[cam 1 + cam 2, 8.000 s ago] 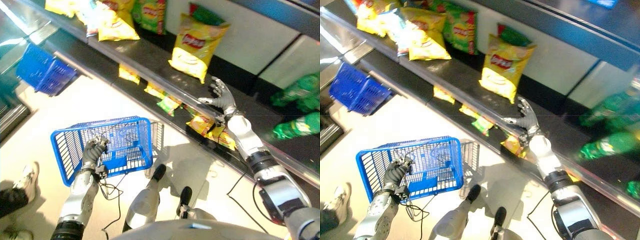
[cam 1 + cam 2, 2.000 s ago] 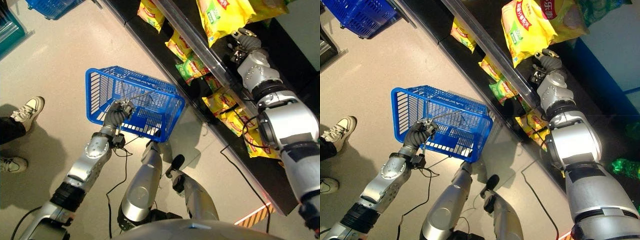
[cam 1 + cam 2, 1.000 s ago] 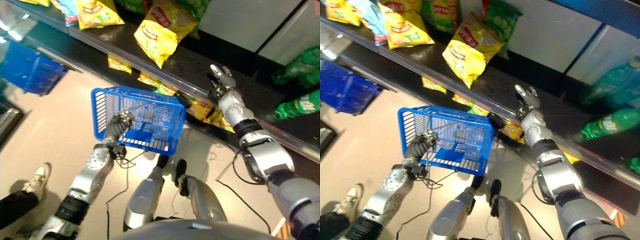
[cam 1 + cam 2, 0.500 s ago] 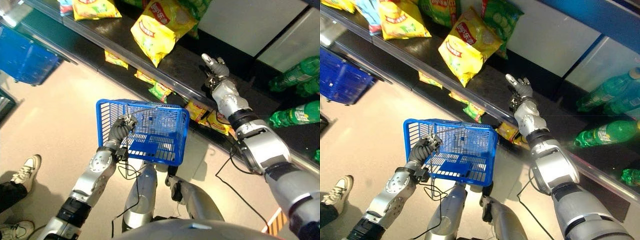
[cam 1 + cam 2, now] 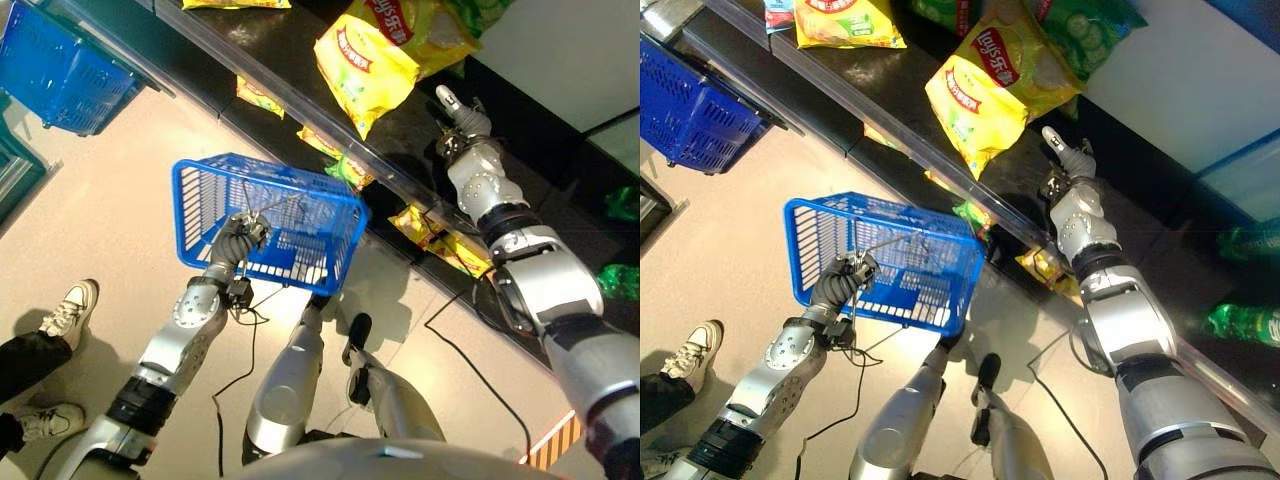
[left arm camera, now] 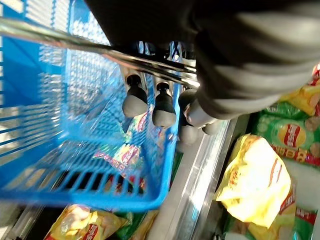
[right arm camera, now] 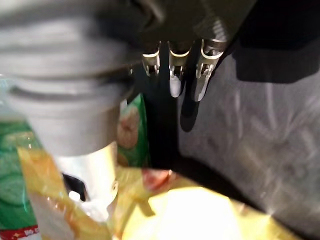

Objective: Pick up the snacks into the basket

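My left robot hand (image 5: 240, 237) is curled round the basket (image 5: 262, 218) handle. My right robot hand (image 5: 1067, 168), fingers straight, seems beside the chip bag (image 5: 992, 84), whose far end is cut off.

Silver-grey arms, black bands between segments. Left hand (image 5: 238, 238), right hand (image 5: 1070, 165): silver fingers (image 6: 134, 97), rounded tips, dark on the left, pale on the right; dark ribbed covers over backs, wrists.
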You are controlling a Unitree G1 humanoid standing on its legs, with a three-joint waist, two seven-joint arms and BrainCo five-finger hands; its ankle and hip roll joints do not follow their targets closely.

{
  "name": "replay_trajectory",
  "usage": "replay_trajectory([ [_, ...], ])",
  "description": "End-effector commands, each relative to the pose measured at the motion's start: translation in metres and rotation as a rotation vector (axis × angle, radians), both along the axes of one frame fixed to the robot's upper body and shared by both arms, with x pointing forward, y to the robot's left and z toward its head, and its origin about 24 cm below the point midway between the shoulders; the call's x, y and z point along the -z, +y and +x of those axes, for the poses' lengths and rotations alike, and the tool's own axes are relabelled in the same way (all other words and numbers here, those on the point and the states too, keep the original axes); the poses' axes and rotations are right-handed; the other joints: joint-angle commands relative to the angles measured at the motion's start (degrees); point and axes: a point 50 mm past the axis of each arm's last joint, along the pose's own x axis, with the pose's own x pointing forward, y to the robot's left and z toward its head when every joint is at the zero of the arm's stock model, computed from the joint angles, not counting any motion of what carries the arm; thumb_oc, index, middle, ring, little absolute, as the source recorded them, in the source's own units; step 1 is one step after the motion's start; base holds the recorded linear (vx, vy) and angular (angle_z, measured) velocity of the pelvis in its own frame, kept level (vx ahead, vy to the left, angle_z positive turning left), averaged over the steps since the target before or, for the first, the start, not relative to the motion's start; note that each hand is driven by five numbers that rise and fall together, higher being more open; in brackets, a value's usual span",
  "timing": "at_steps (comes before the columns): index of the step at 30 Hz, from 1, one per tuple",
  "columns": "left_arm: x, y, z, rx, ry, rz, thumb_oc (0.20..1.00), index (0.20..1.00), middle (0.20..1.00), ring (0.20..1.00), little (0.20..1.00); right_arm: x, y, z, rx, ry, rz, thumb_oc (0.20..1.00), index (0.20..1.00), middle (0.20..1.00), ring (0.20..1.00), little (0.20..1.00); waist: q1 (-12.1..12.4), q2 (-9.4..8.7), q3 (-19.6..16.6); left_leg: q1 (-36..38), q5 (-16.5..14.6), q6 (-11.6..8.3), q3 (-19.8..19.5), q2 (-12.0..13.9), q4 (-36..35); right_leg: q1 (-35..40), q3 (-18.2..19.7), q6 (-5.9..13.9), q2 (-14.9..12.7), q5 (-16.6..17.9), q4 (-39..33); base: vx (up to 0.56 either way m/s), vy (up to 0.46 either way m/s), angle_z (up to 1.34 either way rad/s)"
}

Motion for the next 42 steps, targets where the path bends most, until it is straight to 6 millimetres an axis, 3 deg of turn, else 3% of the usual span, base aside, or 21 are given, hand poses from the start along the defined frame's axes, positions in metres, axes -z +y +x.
replay_trajectory([
  [1,-0.059,-0.011,-0.005,0.077,-0.301,-0.074,0.2,0.2,0.2,0.2,0.2,-0.041,0.008,0.002,-0.047,-0.149,0.021,1.0,1.0,1.0,1.0,1.0,2.9,-3.61,-0.5,-0.97,-5.63,1.96,1.47,-2.35,3.66,4.02,1.44,8.43,-6.76,-0.75,1.94,0.04,0.004,0.23],
  [9,-0.067,-0.017,-0.002,0.111,-0.336,-0.085,0.2,0.2,0.2,0.2,0.2,-0.061,-0.005,0.0,-0.024,-0.21,0.084,1.0,1.0,1.0,1.0,1.0,4.75,-3.44,0.12,-1.62,-6.45,2.26,-0.24,-3.77,4.56,4.46,-0.68,8.59,-7.26,-1.36,2.37,0.03,-0.007,0.2],
  [23,-0.074,-0.021,-0.001,0.142,-0.359,-0.092,0.2,0.2,0.2,0.2,0.2,-0.076,-0.012,-0.001,-0.014,-0.267,0.142,1.0,1.0,1.0,1.0,1.0,6.78,-3.38,0.79,-2.02,-6.84,2.26,-2.52,-5.09,4.41,4.88,-3.43,8.64,-7.73,-2.11,2.45,0.03,-0.014,0.09],
  [24,-0.074,-0.021,-0.001,0.142,-0.36,-0.094,0.2,0.2,0.2,0.2,0.2,-0.077,-0.013,-0.001,-0.006,-0.266,0.148,0.859,0.859,0.859,0.859,0.859,7.1,-3.34,0.74,-2.03,-6.9,2.3,-2.76,-5.25,4.37,5.0,-3.73,8.58,-7.77,-2.24,2.4,0.02,0.003,0.12],
  [25,-0.074,-0.021,-0.001,0.142,-0.36,-0.094,0.2,0.2,0.2,0.2,0.2,-0.077,-0.013,-0.001,-0.006,-0.266,0.148,0.269,0.269,0.269,0.269,0.269,7.09,-3.34,0.75,-2.03,-6.9,2.3,-2.78,-5.26,4.37,5.0,-3.75,8.58,-7.77,-2.24,2.4,0.03,-0.005,0.19],
  [26,-0.075,-0.022,-0.001,0.145,-0.363,-0.097,0.2,0.2,0.2,0.2,0.2,-0.077,-0.015,-0.002,0.003,-0.264,0.141,0.2,0.2,0.2,0.2,0.2,7.38,-3.25,0.71,-2.05,-6.95,2.34,-2.9,-5.43,4.36,5.03,-4.02,8.54,-7.85,-2.34,2.36,0.02,-0.012,0.17],
  [36,-0.077,-0.022,0.001,0.133,-0.37,-0.12,0.2,0.2,0.2,0.2,0.2,-0.072,-0.006,0.0,-0.018,-0.259,0.163,0.2,0.2,0.2,0.2,0.2,7.25,-3.44,0.59,-1.58,-7.62,2.52,-2.46,-5.44,4.79,5.43,-4.02,8.55,-8.3,-2.41,2.45,0.0,0.006,0.04],
  [41,-0.078,-0.017,0.003,0.088,-0.383,-0.141,0.2,0.2,0.2,0.2,0.2,-0.065,0.018,-0.001,-0.086,-0.305,0.21,0.2,0.2,0.2,0.2,0.2,6.39,-3.56,0.96,-1.25,-8.59,2.83,-0.82,-5.11,6.21,4.94,-2.44,8.83,-8.46,-1.8,3.52,-0.04,0.063,-0.11],
  [42,-0.077,-0.012,0.004,0.046,-0.383,-0.153,0.2,0.2,0.2,0.2,0.2,-0.059,0.036,-0.007,-0.147,-0.359,0.18,0.2,0.2,0.2,0.2,0.2,5.05,-3.66,1.32,-1.0,-8.72,3.13,0.71,-4.51,6.88,4.15,-0.9,9.18,-8.47,-0.54,4.12,-0.09,0.123,-0.35],
])
